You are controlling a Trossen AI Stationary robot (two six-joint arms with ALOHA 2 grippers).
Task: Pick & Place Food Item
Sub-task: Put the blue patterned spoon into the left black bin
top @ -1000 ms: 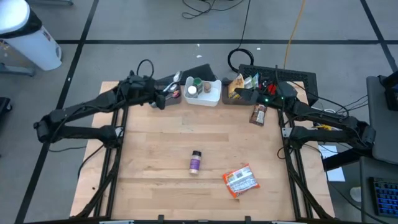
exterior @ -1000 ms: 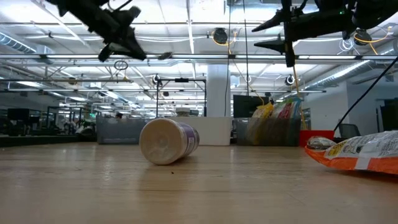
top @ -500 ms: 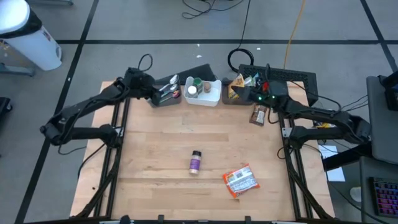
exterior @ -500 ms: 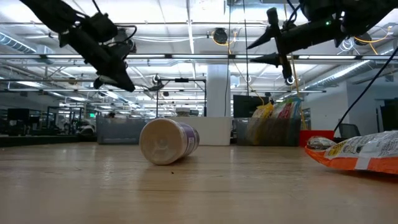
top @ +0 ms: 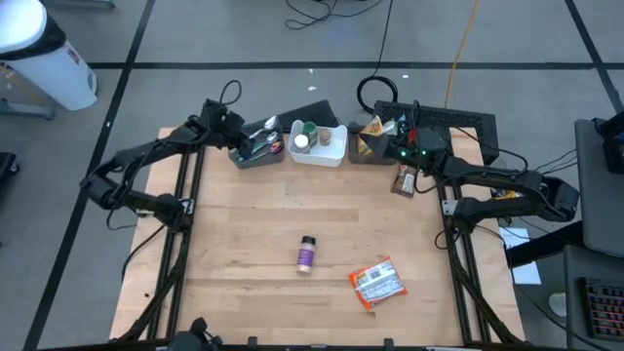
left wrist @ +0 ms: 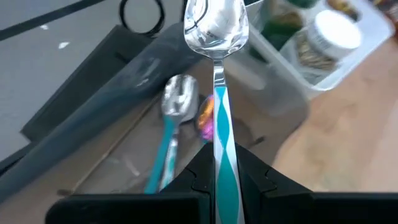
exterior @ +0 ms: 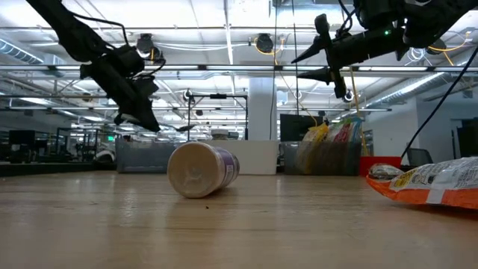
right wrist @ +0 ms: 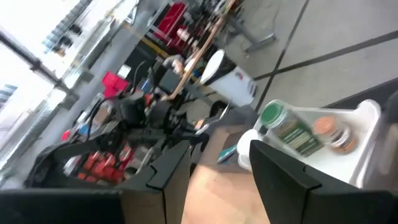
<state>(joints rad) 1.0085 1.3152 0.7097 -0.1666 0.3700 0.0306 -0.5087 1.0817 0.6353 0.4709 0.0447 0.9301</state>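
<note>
We are gripping a spoon (left wrist: pixel 215 93) in our clenched left end effector (top: pixel 237 142) above the gray bin (top: pixel 255 154). Our right end effector (top: pixel 403 132) is hovering released over the snack bin (top: pixel 366 153). The small jar (top: pixel 307 253) and chip bag (top: pixel 376 284) are lying on the counter (top: pixel 244 224).
</note>
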